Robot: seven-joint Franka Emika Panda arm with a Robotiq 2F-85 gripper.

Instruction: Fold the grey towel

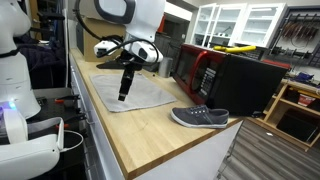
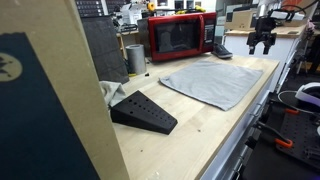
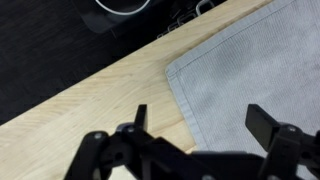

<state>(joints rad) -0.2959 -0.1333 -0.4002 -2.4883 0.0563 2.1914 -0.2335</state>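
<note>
Roughly square to worktop (image 1: 150, 135), grey towel (image 1: 135, 93)

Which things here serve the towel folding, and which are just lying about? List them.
Job: towel; claw, open above the towel's edge.
Lying about: shoe; microwave; cup.

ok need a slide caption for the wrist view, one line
Open gripper above a corner of the grey towel lying spread on the wooden countertop.
</note>
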